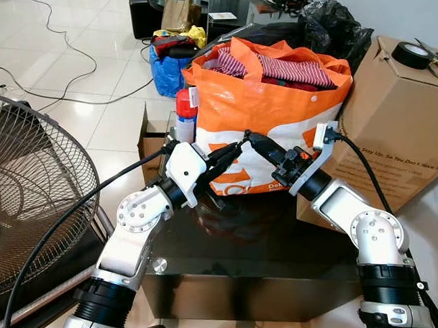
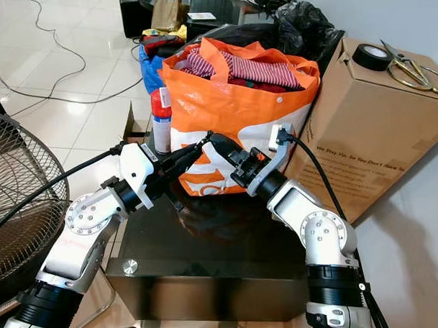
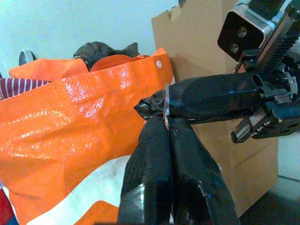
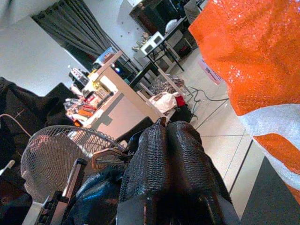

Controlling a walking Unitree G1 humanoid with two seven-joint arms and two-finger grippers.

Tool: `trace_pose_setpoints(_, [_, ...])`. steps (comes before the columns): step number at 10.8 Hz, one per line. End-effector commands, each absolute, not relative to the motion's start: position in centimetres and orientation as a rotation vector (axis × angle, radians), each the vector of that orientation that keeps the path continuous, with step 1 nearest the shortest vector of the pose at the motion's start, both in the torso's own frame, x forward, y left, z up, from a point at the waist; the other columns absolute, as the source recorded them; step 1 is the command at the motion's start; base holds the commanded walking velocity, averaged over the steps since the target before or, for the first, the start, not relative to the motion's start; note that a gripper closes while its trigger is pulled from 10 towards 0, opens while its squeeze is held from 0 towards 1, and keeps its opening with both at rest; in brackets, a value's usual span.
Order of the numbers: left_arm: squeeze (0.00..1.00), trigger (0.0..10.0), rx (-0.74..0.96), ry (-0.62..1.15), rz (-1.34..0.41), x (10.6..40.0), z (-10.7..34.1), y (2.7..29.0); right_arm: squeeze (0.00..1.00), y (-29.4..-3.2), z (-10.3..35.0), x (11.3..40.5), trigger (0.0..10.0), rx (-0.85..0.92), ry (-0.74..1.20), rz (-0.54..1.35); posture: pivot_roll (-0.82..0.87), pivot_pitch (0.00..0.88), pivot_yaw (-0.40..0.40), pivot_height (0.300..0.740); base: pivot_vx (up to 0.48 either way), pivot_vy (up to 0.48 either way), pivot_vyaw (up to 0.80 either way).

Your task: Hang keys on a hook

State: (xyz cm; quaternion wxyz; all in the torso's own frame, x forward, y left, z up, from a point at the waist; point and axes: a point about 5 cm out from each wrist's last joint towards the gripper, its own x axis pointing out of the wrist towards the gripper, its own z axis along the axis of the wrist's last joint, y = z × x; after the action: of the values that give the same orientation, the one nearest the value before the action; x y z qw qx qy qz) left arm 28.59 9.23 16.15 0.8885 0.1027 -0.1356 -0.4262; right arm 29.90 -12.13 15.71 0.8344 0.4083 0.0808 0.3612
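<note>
My two grippers meet tip to tip above the black glass table (image 1: pixel 280 270), in front of the orange bag (image 1: pixel 274 104). A thin metal key ring (image 3: pixel 166 105) stands pinched at the tips of my left gripper (image 3: pixel 168 124), whose fingers are shut on it. My right gripper (image 1: pixel 251 138) comes in from the right, also shut, its tips against the same ring. A brass-coloured key (image 4: pixel 108 159) shows in the right wrist view beside my right gripper (image 4: pixel 164 126), lying against the left gripper's black fingers.
A large cardboard box (image 1: pixel 398 129) stands on the right with a tape roll (image 1: pixel 415 55) and scissors (image 2: pixel 410 67) on top. A round fan (image 1: pixel 26 192) is close on the left. A red-capped spray can (image 1: pixel 186 115) stands by the bag. Cables cross the tiled floor (image 1: pixel 72 75).
</note>
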Motion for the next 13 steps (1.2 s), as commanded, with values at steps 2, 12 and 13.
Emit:
trace_pose_setpoints(2, [0.09, 0.0, 0.198, -0.286, -0.895, 28.5, 16.4, 9.2, 0.0, -14.5, 15.3, 30.3, 0.0, 0.819, 0.154, 0.624, -0.02, 0.0, -0.101, 0.74, 0.0, 0.0, 0.0])
trace_pose_setpoints(12, [0.0, 0.0, 0.198, 0.061, -0.744, 30.1, 13.6, 12.2, 1.0, -19.3, 13.5, 25.3, 10.0, 0.463, 0.218, 0.564, -0.04, 0.0, -0.061, 0.74, 0.0, 0.0, 0.0])
trace_pose_setpoints(13, [0.0, 0.0, 0.212, 0.099, -0.719, 30.1, 13.0, 12.7, 1.0, -19.0, 13.2, 25.1, 10.0, 0.455, 0.208, 0.505, -0.04, 0.0, -0.057, 0.74, 0.0, 0.0, 0.0])
